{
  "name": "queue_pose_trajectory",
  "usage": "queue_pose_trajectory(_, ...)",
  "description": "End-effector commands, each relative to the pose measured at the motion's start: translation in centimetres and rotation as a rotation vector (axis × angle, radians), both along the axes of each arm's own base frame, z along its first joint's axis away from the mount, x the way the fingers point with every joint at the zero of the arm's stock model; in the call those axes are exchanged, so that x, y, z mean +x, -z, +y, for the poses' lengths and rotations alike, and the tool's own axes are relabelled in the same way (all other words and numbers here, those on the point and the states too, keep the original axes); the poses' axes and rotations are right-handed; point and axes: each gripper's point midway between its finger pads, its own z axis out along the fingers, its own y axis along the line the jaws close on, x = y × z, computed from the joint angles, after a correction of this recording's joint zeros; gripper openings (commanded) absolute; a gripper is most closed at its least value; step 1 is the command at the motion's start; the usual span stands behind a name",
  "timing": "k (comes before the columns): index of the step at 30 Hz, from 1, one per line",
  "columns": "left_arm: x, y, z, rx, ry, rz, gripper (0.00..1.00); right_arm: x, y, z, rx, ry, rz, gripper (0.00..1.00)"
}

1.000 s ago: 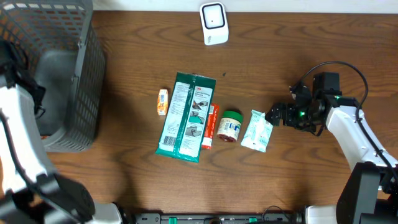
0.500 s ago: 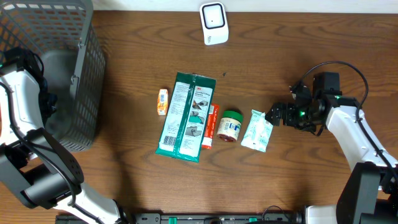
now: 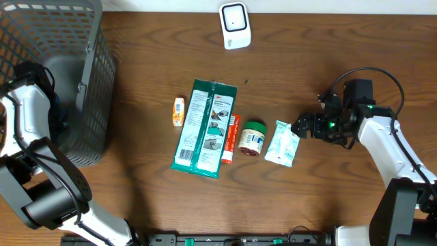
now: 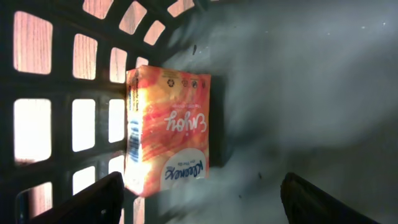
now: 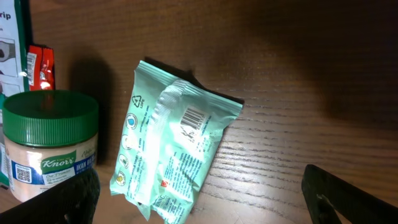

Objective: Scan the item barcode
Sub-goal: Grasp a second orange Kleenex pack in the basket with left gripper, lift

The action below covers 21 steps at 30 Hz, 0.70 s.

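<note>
My right fingers [image 5: 339, 190], spread wide, hung just right of the pale-green plastic packet [image 3: 283, 143] lying barcode-up on the brown wooden tabletop [image 3: 328, 48], its long axis across my reach, while my left fingers [image 4: 93, 202], also parted, were far off inside the grey mesh basket [image 3: 92, 89].

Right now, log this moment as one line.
left tool open near orange tissue pack in grey mesh basket | right tool open facing mint-green pouch

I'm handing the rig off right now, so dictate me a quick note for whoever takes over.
Left hand: open inside the basket, over the orange tissue pack lying on its floor.
Right hand: open, beside the mint packet on the table, barcode up.
Scanner: at the table's far edge.
Next: tissue pack to be picked up.
On the table: mint packet, jar, green pack, red tube, small orange packet.
</note>
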Motion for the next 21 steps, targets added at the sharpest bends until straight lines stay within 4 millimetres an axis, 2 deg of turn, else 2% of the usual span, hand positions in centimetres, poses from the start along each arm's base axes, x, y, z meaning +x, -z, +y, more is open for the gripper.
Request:
queue_pose_trajectory(1, -0.8, 0.7, 0.3, 0.001, -0.031, 0.013, 0.8, -0.1, -0.1, 0.3, 0.0, -0.009, -0.004, 0.99)
queue_pose_trajectory(9, -2.0, 1.4, 0.8, 0.011, -0.053, 0.036, 0.75, -0.1, -0.1, 0.3, 0.0, -0.01, -0.004, 0.99)
queue_pose_trajectory(13, -2.3, 2.1, 0.7, 0.006, -0.053, 0.043, 0.67, -0.1, -0.1, 0.3, 0.0, -0.01, -0.004, 0.99)
queue_pose_trajectory(19, -2.4, 2.1, 0.6, 0.004, -0.053, 0.046, 0.46, -0.1, -0.1, 0.3, 0.0, -0.01, -0.003, 0.99)
queue_pose_trajectory(21, -2.4, 2.2, 0.6, 0.002, -0.053, 0.047, 0.45, -0.1, -0.1, 0.3, 0.0, -0.01, -0.003, 0.99)
